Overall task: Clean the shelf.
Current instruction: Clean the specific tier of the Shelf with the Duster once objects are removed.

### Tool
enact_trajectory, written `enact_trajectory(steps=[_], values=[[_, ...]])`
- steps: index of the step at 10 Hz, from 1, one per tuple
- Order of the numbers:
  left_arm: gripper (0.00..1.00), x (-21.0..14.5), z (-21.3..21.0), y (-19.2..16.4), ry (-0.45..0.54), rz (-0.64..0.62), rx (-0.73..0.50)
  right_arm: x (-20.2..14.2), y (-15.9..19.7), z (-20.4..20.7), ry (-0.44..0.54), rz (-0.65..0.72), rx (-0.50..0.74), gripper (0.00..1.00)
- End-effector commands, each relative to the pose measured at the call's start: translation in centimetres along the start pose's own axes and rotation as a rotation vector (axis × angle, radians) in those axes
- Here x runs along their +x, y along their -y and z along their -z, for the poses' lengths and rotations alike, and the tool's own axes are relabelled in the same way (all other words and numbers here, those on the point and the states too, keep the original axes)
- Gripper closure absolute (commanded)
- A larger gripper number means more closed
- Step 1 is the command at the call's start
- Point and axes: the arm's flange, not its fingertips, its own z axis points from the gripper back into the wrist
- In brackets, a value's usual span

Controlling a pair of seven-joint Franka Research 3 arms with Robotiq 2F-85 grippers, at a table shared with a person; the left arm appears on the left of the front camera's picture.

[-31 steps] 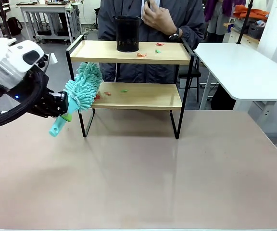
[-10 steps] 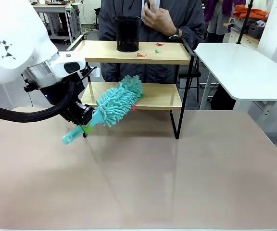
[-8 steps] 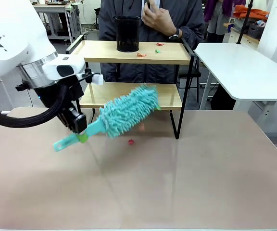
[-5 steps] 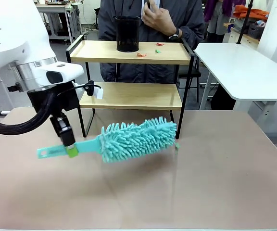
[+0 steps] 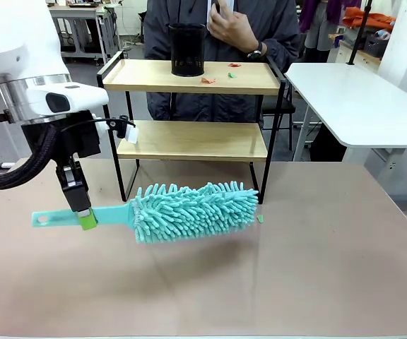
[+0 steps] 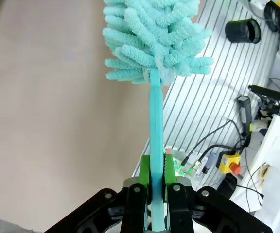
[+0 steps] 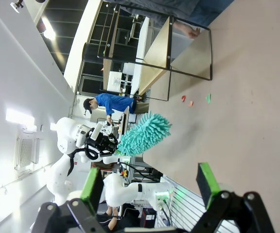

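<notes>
The shelf [image 5: 189, 78] stands at the table's far side. Its top board carries a black mesh cup [image 5: 187, 49] and red and green paper scraps [image 5: 208, 80]; its lower board [image 5: 196, 140] looks bare. My left gripper [image 5: 85, 217] is shut on the handle of a teal fluffy duster [image 5: 193, 210], held level well above the table in front of the shelf. From the left wrist, the gripper [image 6: 154, 167] clamps the handle, with the duster head [image 6: 154, 39] far ahead. My right gripper [image 7: 149, 180] is open and holds nothing, with the shelf [image 7: 159, 53] and the duster [image 7: 145, 133] far off.
A green scrap [image 5: 260, 218] lies on the table by the shelf's right front leg; the right wrist view shows three scraps [image 7: 191, 103] there. A person [image 5: 225, 28] stands behind the shelf with one hand raised. A white table [image 5: 359, 99] stands at the right.
My left arm swept the duster out of the lower shelf and swung it down level over the table. Scraps left the lower board and fell onto the table.
</notes>
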Motion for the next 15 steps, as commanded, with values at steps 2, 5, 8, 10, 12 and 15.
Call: enact_trajectory(steps=[2,5,8,10,12,15], values=[[0.88,-6.6,-4.2,2.2,0.111,0.078,-0.036,0.1,0.0,-0.2,-0.007,-0.028,0.003,0.00],[0.88,-20.1,-9.2,5.7,0.347,0.104,-0.014,0.1,0.0,-0.2,-0.007,-0.028,0.003,0.00],[0.88,-31.3,-10.2,2.1,0.764,-0.234,-0.073,0.1,0.0,-0.2,-0.007,-0.028,0.003,0.00],[0.88,-37.3,-7.5,-2.4,0.941,-0.420,-0.280,0.1,0.0,-0.2,-0.007,-0.028,0.003,0.00],[0.88,-40.3,-4.9,-7.2,0.973,-0.603,-0.456,0.1,0.0,-0.2,-0.007,-0.028,0.003,0.00],[0.88,-39.4,-2.7,-11.8,0.758,-0.798,-0.659,0.1,0.0,-0.2,-0.007,-0.028,0.003,0.00]])
